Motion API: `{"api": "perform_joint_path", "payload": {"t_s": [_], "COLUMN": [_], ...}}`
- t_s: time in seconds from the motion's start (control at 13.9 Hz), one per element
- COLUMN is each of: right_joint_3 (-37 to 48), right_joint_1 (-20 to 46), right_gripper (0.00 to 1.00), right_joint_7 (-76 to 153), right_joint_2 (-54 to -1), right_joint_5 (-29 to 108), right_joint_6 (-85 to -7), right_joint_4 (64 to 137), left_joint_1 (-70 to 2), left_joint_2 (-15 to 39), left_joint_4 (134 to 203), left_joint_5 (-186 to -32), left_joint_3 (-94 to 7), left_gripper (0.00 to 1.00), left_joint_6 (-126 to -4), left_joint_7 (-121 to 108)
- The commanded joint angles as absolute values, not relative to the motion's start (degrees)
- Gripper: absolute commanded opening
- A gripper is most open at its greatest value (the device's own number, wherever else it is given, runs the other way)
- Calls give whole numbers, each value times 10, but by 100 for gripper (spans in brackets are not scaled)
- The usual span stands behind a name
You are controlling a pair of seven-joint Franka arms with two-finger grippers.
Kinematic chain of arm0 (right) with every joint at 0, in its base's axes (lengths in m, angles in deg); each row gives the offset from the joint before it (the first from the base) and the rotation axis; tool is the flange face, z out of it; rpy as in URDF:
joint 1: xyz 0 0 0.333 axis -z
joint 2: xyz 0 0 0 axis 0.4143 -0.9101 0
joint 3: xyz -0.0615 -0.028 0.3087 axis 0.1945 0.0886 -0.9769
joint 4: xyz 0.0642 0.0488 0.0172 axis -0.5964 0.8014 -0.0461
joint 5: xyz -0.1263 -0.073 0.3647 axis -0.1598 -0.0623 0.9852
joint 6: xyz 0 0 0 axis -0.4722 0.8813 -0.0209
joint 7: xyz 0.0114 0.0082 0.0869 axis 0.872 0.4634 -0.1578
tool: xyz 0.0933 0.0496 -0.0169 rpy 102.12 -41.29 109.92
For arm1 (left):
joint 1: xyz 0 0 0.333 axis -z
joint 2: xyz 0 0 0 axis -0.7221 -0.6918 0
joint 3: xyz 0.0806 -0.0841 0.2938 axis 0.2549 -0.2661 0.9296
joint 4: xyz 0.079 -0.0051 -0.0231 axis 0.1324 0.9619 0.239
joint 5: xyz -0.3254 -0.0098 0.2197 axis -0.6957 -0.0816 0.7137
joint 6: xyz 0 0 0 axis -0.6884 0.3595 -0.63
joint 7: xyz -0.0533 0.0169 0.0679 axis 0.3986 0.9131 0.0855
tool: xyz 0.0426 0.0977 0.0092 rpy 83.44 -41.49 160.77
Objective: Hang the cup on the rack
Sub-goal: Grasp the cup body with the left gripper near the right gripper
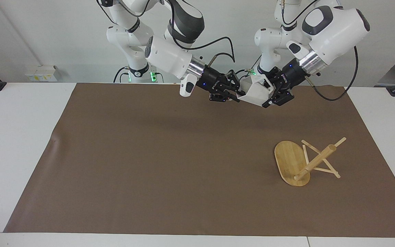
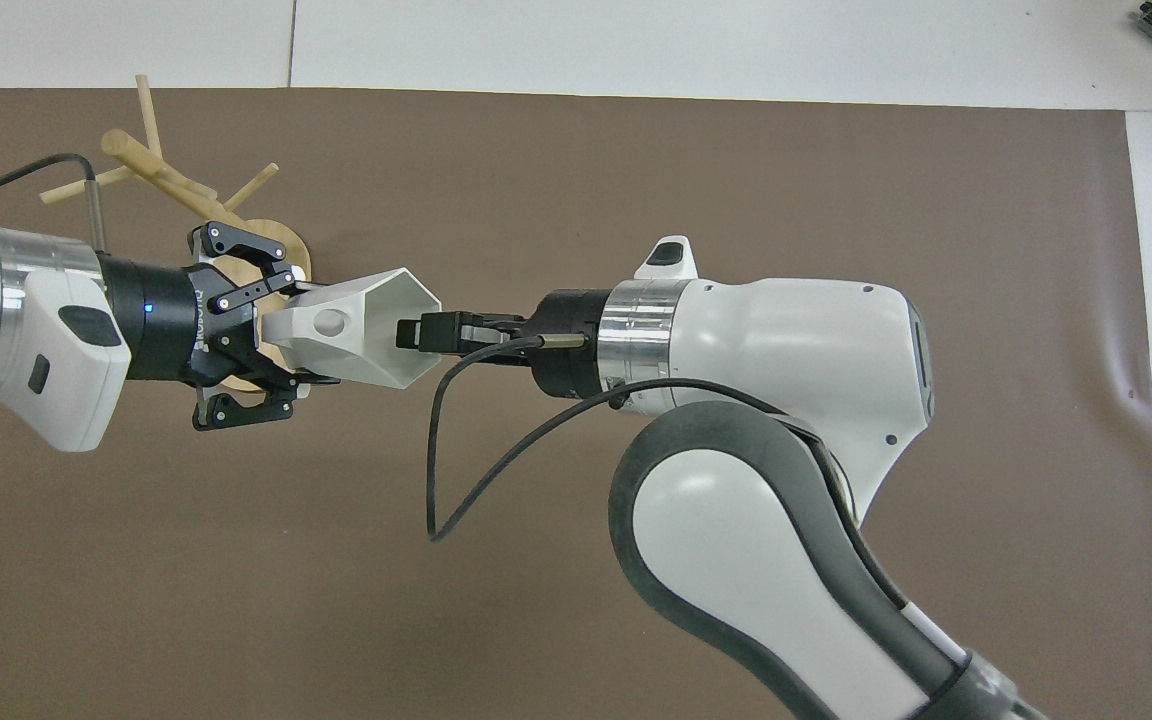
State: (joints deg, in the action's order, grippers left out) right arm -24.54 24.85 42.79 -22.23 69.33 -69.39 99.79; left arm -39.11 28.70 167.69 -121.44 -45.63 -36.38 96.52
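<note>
The white faceted cup hangs in the air over the brown mat, lying sideways between my two grippers. My left gripper is shut on its bottom end; the handle with the round hole faces up in the overhead view. My right gripper is at the cup's open rim, its tips just inside the mouth in the overhead view. The bamboo rack lies tipped over on the mat toward the left arm's end, base on edge. In the overhead view my left gripper covers part of the rack.
The brown mat covers most of the white table. A black cable loops below my right wrist. Nothing else lies on the mat.
</note>
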Motion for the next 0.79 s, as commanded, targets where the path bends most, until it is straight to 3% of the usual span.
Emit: {"api": "perform_joint_path", "payload": {"t_s": [0.0,0.07,0.22,0.72], "right_joint_3": [-253,-253,-253,-252], "right_joint_1": [257,259,261,264], "right_gripper": [72,76,100,100], "right_joint_7": [445,444,443,441], "right_joint_2": [-223,-223,-223,-224], "right_joint_5": [677,677,675,675], "right_joint_6": [-701,-701,-702,-700], "right_joint_4": [1002,1003,1006,1006], "left_joint_1": [-384,-384,-390,-413], "left_joint_2": [305,305,306,337], "left_joint_4": [1694,1694,1695,1762], "left_joint_5": [-1226,-1226,-1226,-1222], "left_joint_3": [-450,-450,-448,-446], "left_gripper": [0,0,0,0], "left_joint_6": [-378,-378,-372,-412], "left_joint_7": [968,968,970,978]}}
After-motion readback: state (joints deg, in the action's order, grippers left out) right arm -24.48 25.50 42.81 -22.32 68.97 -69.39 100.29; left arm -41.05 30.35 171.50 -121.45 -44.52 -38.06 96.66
